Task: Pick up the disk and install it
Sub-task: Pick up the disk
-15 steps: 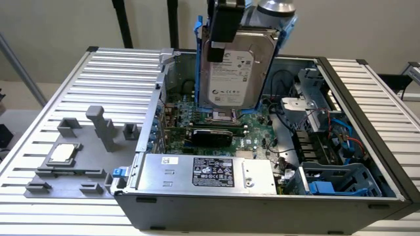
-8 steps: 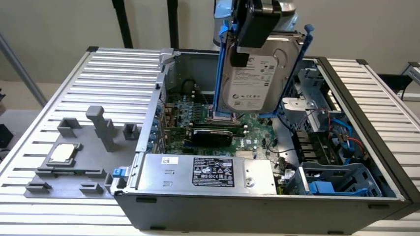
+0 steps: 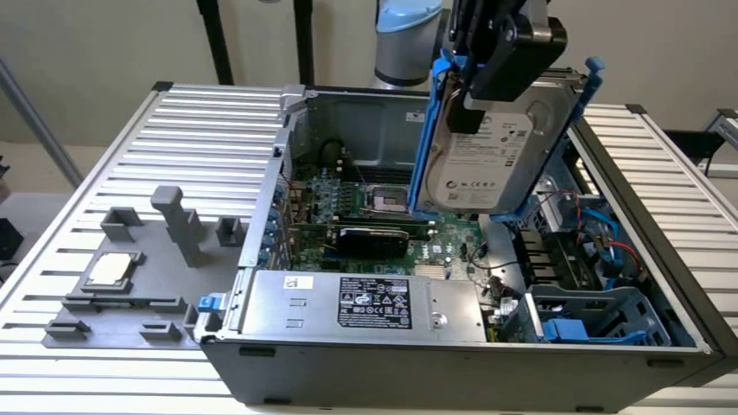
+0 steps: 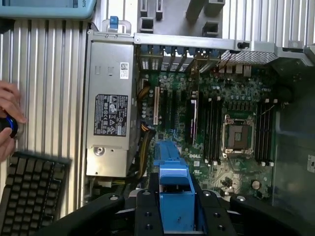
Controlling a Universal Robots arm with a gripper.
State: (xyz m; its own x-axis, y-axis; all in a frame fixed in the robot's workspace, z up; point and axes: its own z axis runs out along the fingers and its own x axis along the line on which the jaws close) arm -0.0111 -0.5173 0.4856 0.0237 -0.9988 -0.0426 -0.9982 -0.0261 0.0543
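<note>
table (image 3: 104,130): slatted metal, bears the open computer case (image 3: 346,372) | power supply (image 3: 369,303): silver box with black label, at the case's near wall | disk (image 3: 485,160): in the air above the motherboard (image 3: 346,203), upright and slightly tilted, white label showing, blue rails (image 3: 436,130) on both sides | gripper (image 3: 485,99): clamped on the disk's upper end

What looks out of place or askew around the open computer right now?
The disk hangs on edge, slightly tilted, in the claw above the open case, not seated in any bay. A person's hand is by a keyboard on the table beside the case. Nothing looks spilled or damaged.
</note>
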